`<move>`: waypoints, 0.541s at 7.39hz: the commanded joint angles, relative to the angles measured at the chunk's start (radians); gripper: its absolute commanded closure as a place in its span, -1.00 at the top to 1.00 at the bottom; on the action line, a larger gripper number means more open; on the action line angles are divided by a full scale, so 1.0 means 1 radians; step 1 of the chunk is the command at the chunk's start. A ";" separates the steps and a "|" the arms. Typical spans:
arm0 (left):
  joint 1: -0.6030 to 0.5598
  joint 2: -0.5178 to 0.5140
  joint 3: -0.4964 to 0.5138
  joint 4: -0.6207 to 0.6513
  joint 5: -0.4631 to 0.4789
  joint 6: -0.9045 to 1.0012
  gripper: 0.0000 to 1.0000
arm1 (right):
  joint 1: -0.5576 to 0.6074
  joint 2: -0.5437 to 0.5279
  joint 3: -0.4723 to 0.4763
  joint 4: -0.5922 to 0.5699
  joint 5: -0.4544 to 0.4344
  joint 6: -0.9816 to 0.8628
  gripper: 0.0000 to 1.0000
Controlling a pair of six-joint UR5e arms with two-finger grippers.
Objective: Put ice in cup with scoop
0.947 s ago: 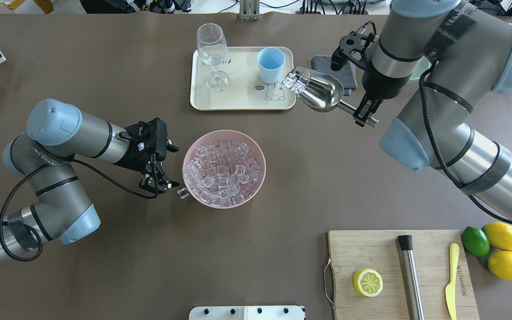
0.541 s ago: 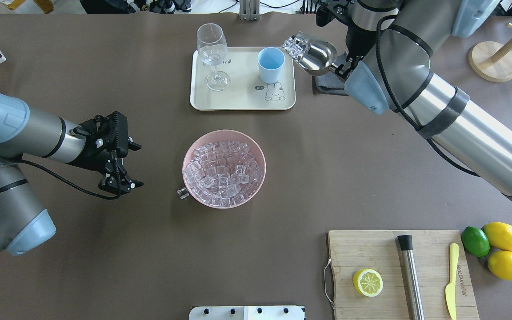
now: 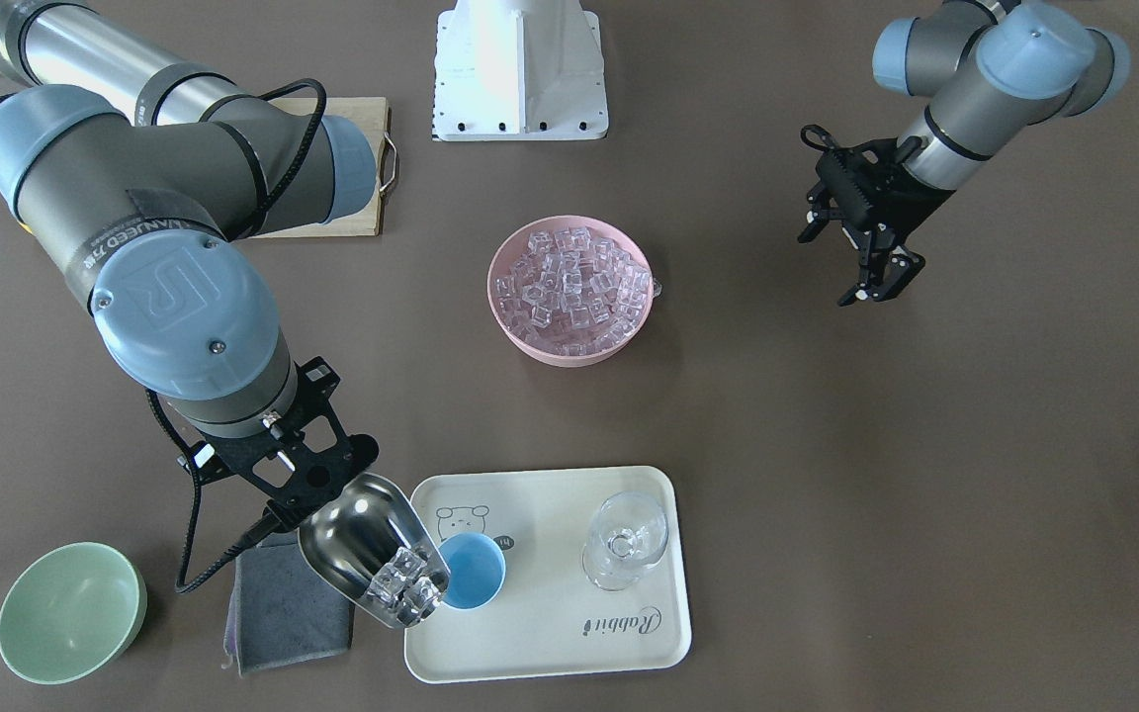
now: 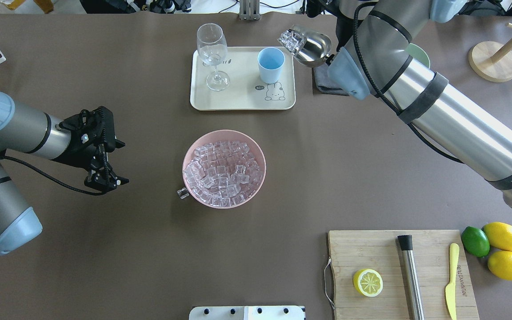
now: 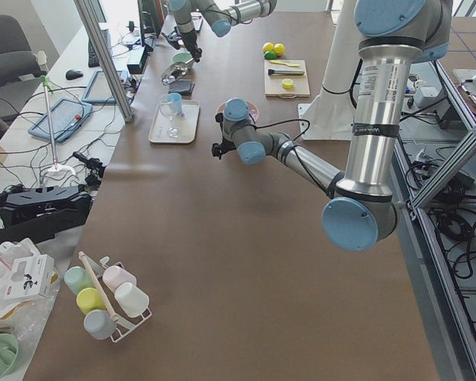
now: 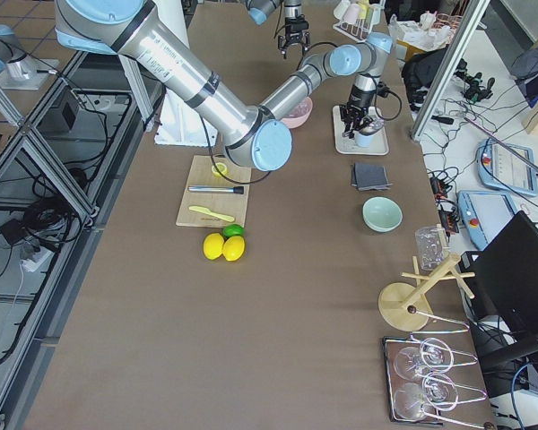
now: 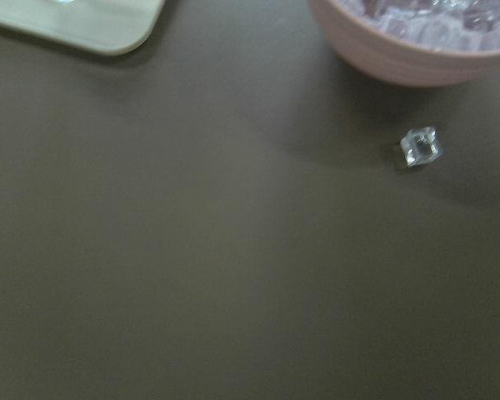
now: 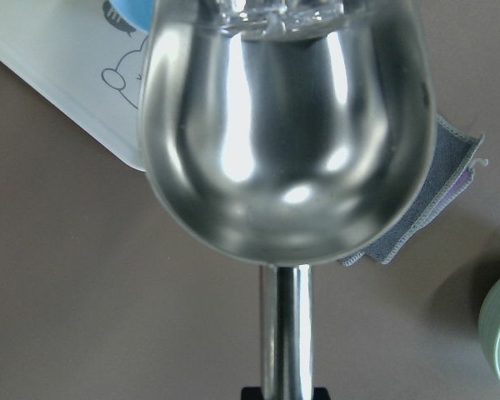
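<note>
Clamping the shiny metal scoop (image 3: pixel 357 539), the right hand (image 3: pixel 307 485) is bringing glassy ice cubes (image 3: pixel 406 583) beside the light-blue cup (image 3: pixel 479 574) (pour next).

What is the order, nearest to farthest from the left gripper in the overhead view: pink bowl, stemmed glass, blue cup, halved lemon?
From the left gripper:
1. Pink bowl, straight to its right in the view.
2. Stemmed glass, on the tray's left side.
3. Blue cup, on the tray's right side.
4. Halved lemon, on the cutting board, on the robot's right.
</note>
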 commanded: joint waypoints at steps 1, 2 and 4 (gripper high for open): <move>-0.262 0.086 -0.053 0.205 -0.185 0.047 0.99 | -0.010 0.073 -0.053 -0.099 -0.046 -0.126 -1.00; -0.329 0.088 -0.050 0.332 -0.239 0.047 0.99 | -0.017 0.070 -0.053 -0.102 -0.074 -0.152 -1.00; -0.422 0.079 -0.054 0.605 -0.262 0.048 0.99 | -0.033 0.082 -0.084 -0.107 -0.118 -0.253 -1.00</move>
